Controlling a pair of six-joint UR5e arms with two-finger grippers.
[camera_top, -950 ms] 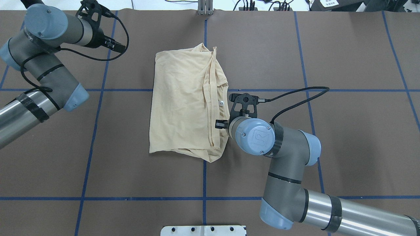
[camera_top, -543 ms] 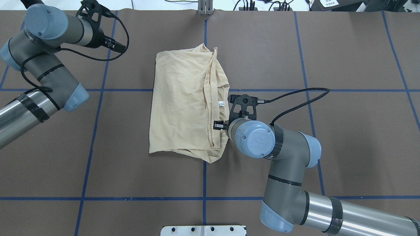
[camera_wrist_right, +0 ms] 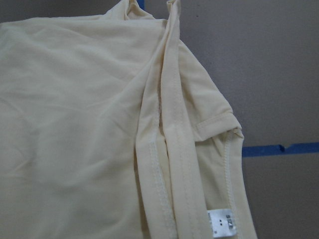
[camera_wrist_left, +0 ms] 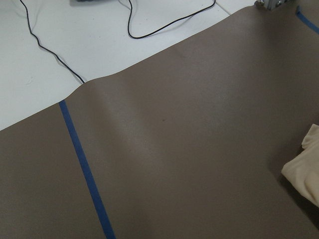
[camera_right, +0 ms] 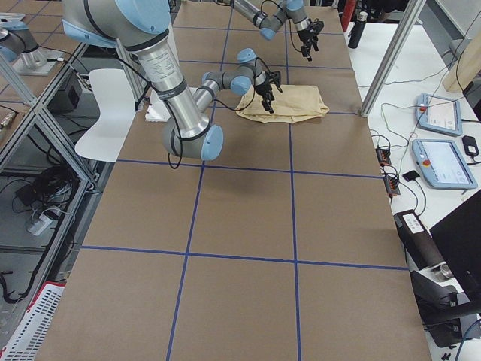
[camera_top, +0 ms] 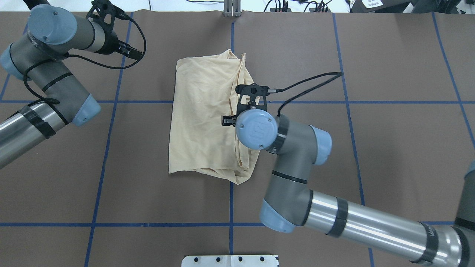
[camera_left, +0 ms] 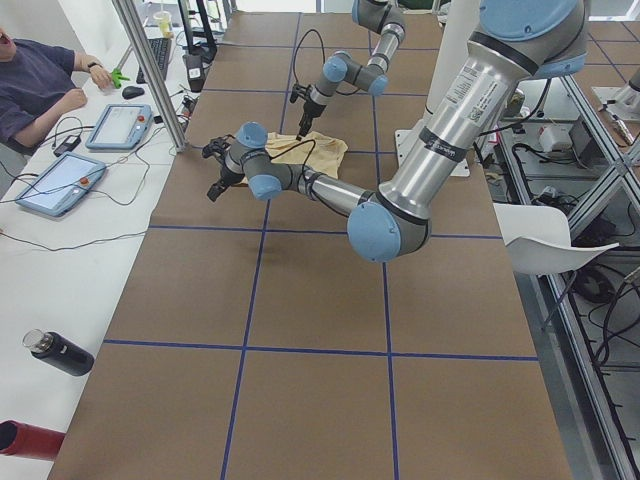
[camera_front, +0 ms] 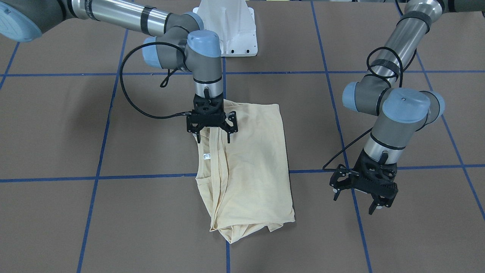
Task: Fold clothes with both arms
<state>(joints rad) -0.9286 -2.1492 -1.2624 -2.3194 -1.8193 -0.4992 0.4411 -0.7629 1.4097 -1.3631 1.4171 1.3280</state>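
The pale cream-yellow shirt (camera_front: 250,167) lies folded into a rough rectangle on the brown table, its print hidden. It also shows in the overhead view (camera_top: 202,115). Its small white neck label (camera_front: 207,156) lies near the layered edge, and shows in the right wrist view (camera_wrist_right: 222,224). My right gripper (camera_front: 213,137) is open and points down over that layered edge, one finger at the shirt's border and one over the cloth. It holds nothing. My left gripper (camera_front: 360,201) is open and empty, hanging above bare table well off the shirt's other side.
The white bolted pedestal base (camera_front: 227,26) stands at the robot's side of the table. Blue tape lines (camera_top: 107,148) grid the brown cover. The left wrist view shows a shirt corner (camera_wrist_left: 306,169) and a white surface with cables (camera_wrist_left: 99,35) past the table's edge.
My right arm has swung from beside the shirt's right edge to over its layered edge, farther from the robot's base. The left arm and the shirt have not moved.
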